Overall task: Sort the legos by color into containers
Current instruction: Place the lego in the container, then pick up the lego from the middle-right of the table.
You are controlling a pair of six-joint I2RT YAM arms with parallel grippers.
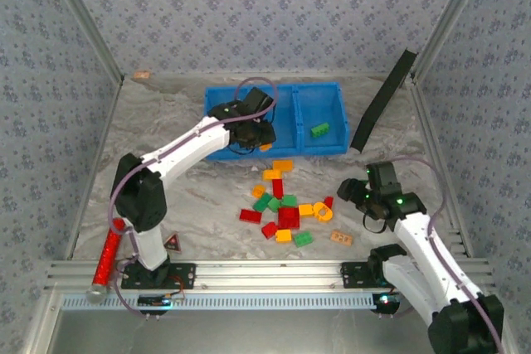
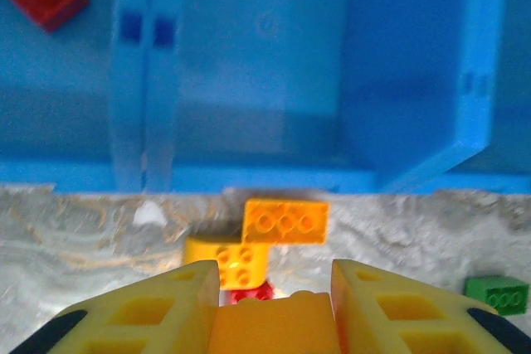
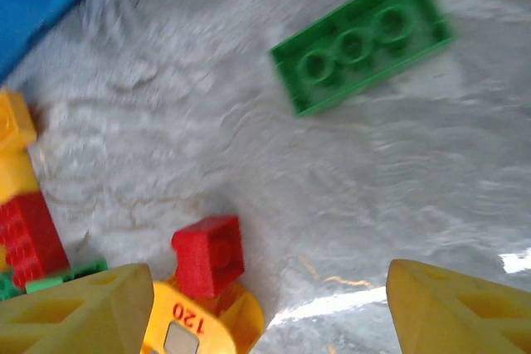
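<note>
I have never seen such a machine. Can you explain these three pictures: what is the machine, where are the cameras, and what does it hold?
These are two robot arms fixed to a table. The wide picture looks down from above and behind. The other two come from a camera on each wrist, so the yellow fingers show. Red, orange and green toy bricks lie on the table before a blue tray. The left gripper hangs at the tray's near wall and seems to hold an orange brick. The right gripper is open, near a red brick, holding nothing.
</note>
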